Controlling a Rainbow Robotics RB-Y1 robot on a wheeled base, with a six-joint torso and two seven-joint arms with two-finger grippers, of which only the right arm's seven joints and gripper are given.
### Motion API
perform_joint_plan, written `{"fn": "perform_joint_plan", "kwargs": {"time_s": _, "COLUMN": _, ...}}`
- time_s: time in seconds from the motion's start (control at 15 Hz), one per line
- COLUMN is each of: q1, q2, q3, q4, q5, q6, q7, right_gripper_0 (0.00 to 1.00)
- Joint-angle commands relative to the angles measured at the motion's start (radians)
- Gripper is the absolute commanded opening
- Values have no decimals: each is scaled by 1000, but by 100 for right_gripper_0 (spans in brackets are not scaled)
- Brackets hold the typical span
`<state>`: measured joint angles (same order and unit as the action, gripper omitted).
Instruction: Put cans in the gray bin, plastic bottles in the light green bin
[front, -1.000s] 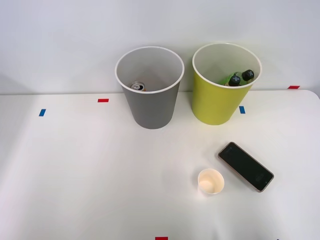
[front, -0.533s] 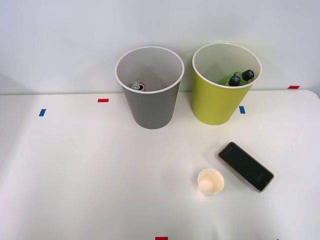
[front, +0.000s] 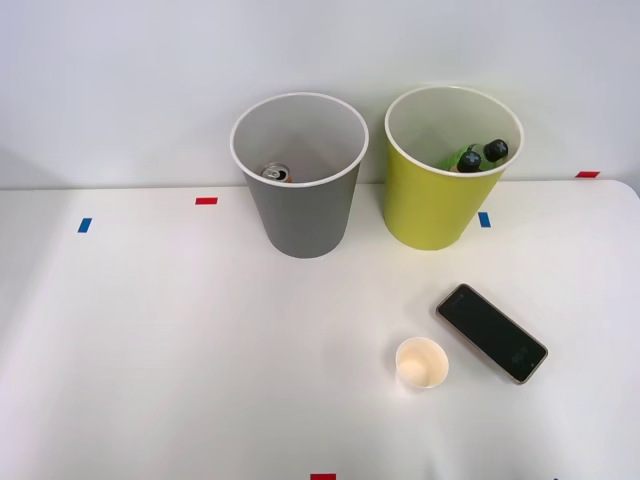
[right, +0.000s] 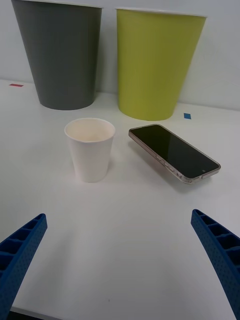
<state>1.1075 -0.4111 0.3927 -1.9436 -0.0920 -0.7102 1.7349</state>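
Standing side by side at the far edge of the white tabletop, the gray bin holds a can and the light green bin holds the plastic bottles. The right claw hangs spread wide and empty above the tabletop, facing a paper cup and a phone.

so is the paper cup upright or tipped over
Upright. The paper cup stands on its base on the table, open mouth up, beside the phone.
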Motion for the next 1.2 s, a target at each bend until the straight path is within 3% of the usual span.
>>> {"fn": "perform_joint_plan", "kwargs": {"time_s": 0.07, "q1": 0, "q2": 0, "q3": 0, "q4": 0, "q5": 0, "q6": 0, "q7": 0, "right_gripper_0": 100}}
{"fn": "perform_joint_plan", "kwargs": {"time_s": 1.2, "q1": 0, "q2": 0, "q3": 0, "q4": 0, "q5": 0, "q6": 0, "q7": 0, "right_gripper_0": 100}}
